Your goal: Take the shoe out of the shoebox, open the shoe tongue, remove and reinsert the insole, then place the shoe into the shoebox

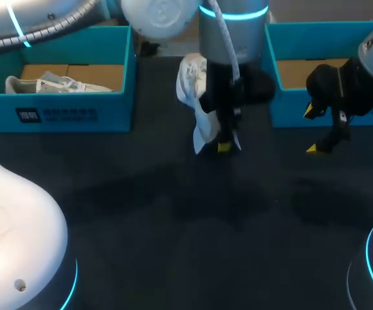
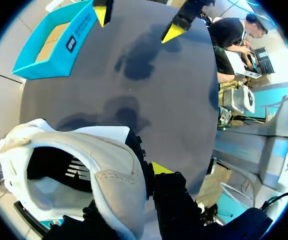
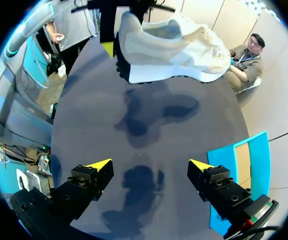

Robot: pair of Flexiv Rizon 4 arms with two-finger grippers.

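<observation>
Over the table's (image 1: pixel 173 213) far edge, midway between the left box (image 1: pixel 76 116) and right box (image 1: pixel 289 113), the shoe (image 1: pixel 196 97) hangs clear, heel collar clamped in my left gripper (image 1: pixel 225 147). My right gripper (image 1: pixel 311 130) hangs spread just before the right box.

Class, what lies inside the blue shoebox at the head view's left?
A white shoe lies on the brown floor of the shoebox; the near wall covers the floor's front strip.

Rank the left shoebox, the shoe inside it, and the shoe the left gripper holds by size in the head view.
1. left shoebox
2-3. held shoe and boxed shoe look alike; the held one hangs nearer the camera, so I won't rank them.
</observation>
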